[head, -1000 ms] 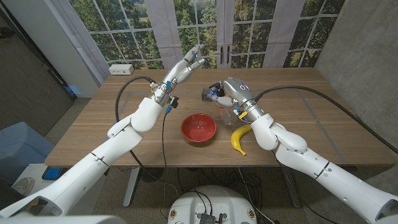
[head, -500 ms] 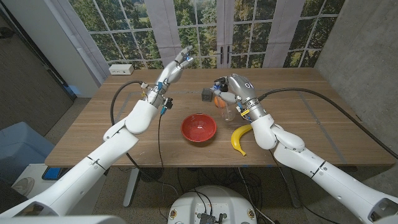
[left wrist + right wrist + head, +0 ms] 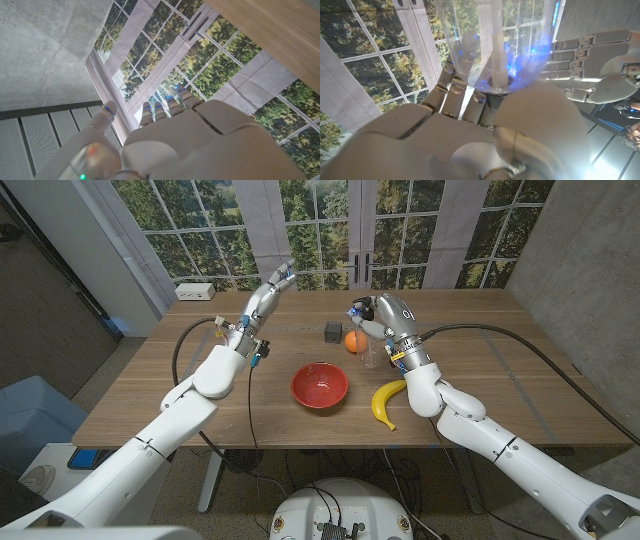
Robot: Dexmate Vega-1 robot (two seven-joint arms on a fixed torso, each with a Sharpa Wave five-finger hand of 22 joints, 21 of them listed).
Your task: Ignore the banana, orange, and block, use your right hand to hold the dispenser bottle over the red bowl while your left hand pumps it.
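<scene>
Wood-grain table (image 3: 200, 380) carries a glossy round red bowl (image 3: 319, 386) below both raised hands. The right hand (image 3: 382, 318) grasps the clear plastic dispenser bottle (image 3: 370, 356) – beside the bowl's side. The left hand (image 3: 267, 293) is released, smooth fingers straight.

A wooden table (image 3: 480, 370) stands in front of big windows (image 3: 330, 220) with green trees outside. A small white box (image 3: 194, 291) sits on the table's far corner, close to the windows and on the robot's left side of the table. A blue thing (image 3: 30, 415) sits on the floor beside the table on that same side, and a grey wall (image 3: 590, 260) stands next to the table on the other side.
</scene>
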